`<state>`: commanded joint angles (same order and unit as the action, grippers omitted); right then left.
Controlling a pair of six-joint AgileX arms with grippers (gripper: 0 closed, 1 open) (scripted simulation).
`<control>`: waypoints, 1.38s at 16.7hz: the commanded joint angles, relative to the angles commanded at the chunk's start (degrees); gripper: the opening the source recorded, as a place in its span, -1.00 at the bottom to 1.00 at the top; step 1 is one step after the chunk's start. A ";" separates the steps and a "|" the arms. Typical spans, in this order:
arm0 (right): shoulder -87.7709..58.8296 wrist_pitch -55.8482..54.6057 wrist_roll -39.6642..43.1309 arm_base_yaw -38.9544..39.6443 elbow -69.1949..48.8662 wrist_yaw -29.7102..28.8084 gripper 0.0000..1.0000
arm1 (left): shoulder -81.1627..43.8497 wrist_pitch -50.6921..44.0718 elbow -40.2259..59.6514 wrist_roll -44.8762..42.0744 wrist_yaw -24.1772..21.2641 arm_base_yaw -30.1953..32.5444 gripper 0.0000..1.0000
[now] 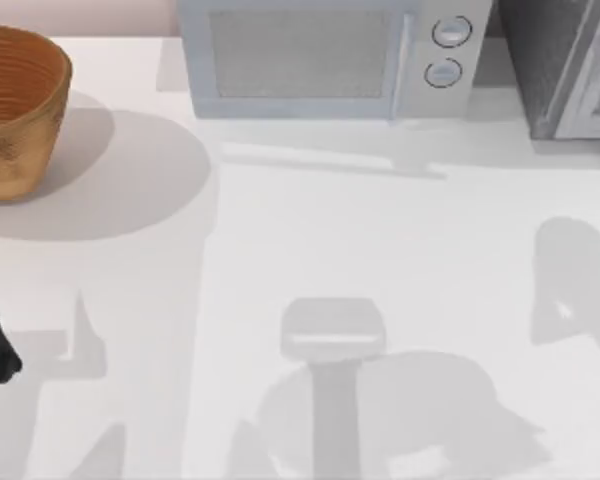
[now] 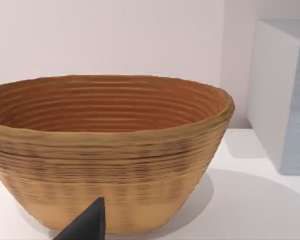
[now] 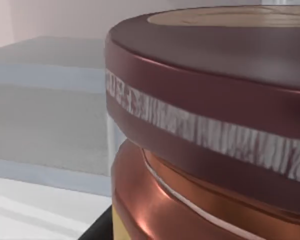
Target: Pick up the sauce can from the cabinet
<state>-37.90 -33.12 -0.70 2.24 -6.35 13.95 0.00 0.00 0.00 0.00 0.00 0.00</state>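
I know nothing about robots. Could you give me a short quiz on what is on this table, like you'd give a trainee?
1. True or false: the woven basket stands at the right side of the table in the top view.
2. How many round knobs does the microwave have? A) one B) two C) four
3. Name the object that looms right up close in the right wrist view, with a dark red top and a coppery body.

Key: 1. False, it stands at the far left. 2. B. 3. The sauce can.
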 joint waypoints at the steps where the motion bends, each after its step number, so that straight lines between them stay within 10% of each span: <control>1: -5.89 -4.92 -0.06 0.21 -0.81 1.94 -1.00 | 0.00 0.00 0.00 0.00 0.00 0.00 1.00; 13: -69.81 -58.42 -0.35 1.66 -10.13 21.81 -1.00 | 0.00 0.00 0.00 0.00 0.00 0.00 1.00; 23: -78.76 -65.84 -0.45 1.64 -11.72 24.40 -1.00 | 0.00 0.00 0.00 0.00 0.00 0.00 1.00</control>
<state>-116.66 -98.96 -1.15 3.88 -18.07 38.35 0.00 0.00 0.00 0.00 0.00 0.00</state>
